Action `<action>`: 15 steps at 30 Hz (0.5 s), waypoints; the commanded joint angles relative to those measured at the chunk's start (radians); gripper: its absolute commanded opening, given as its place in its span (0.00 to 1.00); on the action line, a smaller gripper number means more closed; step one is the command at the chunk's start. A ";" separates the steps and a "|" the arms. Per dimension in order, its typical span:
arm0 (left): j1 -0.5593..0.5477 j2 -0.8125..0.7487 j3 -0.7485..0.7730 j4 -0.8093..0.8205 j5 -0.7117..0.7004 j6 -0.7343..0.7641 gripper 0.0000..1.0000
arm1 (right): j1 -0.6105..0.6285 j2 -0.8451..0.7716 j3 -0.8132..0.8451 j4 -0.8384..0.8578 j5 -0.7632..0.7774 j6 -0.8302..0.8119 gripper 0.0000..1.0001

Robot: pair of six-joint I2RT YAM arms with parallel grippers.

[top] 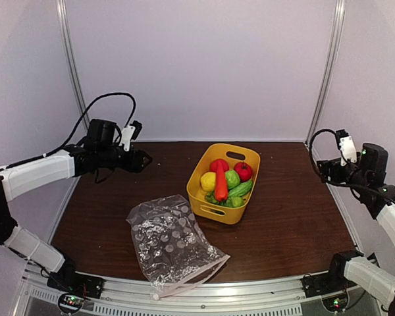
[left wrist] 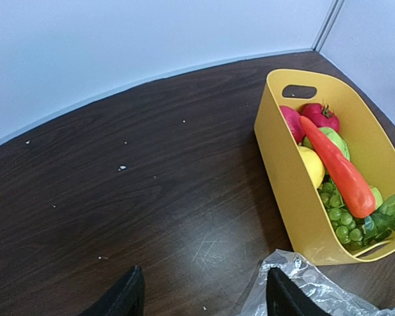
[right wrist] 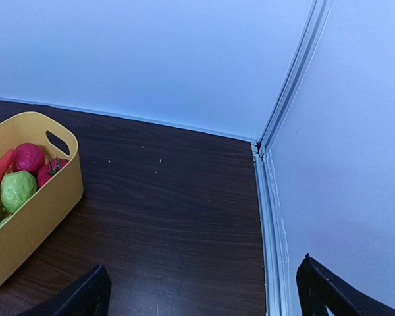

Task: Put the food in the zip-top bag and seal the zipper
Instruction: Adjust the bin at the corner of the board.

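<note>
The food (top: 224,179) lies in a yellow basket (top: 214,209): red, yellow and green round pieces, an orange carrot (left wrist: 339,172), green cucumbers and grapes. The zip-top bag (top: 170,238) lies flat and empty on the table, front left of the basket. Its zipper (top: 197,275) runs along the near right edge. My left gripper (top: 142,160) hovers open and empty over the far left of the table; its wrist view (left wrist: 204,299) shows a corner of the bag (left wrist: 313,293) by the right finger. My right gripper (top: 319,168) is open and empty at the far right, near the wall (right wrist: 207,299).
The dark wooden table (top: 289,217) is enclosed by white walls with metal corner posts (top: 326,72). A metal rail (top: 250,289) runs along the near edge by the arm bases. The basket (right wrist: 33,227) sits left of the right gripper.
</note>
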 commanded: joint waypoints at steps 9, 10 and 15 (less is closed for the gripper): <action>-0.063 0.281 0.372 -0.155 0.045 -0.036 0.57 | -0.015 -0.006 -0.046 -0.067 -0.178 -0.149 1.00; -0.070 0.305 0.395 -0.158 0.052 -0.037 0.56 | -0.015 -0.009 -0.049 -0.067 -0.180 -0.154 1.00; -0.098 0.463 0.561 -0.225 0.098 -0.025 0.58 | -0.016 -0.016 -0.056 -0.074 -0.197 -0.169 1.00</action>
